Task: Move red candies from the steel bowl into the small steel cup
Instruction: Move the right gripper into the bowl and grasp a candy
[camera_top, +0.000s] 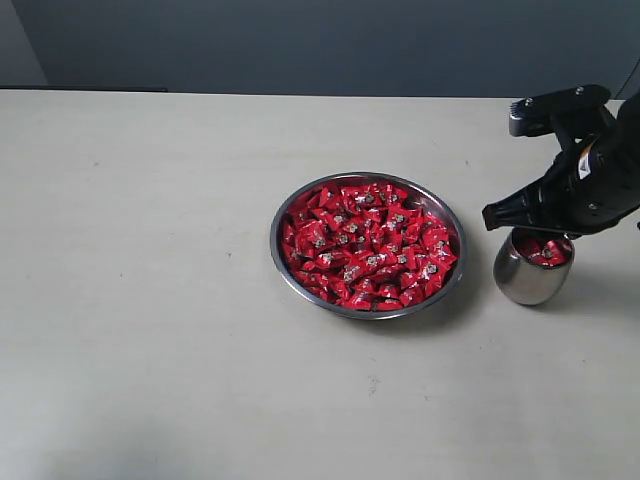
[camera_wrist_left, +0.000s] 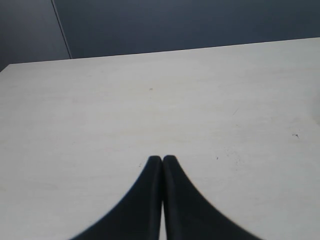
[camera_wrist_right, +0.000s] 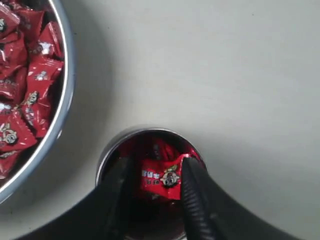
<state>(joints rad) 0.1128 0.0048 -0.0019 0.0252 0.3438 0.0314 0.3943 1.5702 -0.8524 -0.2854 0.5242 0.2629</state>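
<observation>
The steel bowl sits mid-table, heaped with red candies; its rim and some candies also show in the right wrist view. The small steel cup stands to the bowl's right with red candies inside. My right gripper hangs right over the cup's mouth. In the right wrist view the right gripper is part open over one red candy, its fingertips at the rim. My left gripper is shut and empty over bare table, out of the exterior view.
The pale table stretches wide to the left of the bowl and toward the front edge. A dark wall runs along the table's far side. The right arm's black body looms above and behind the cup.
</observation>
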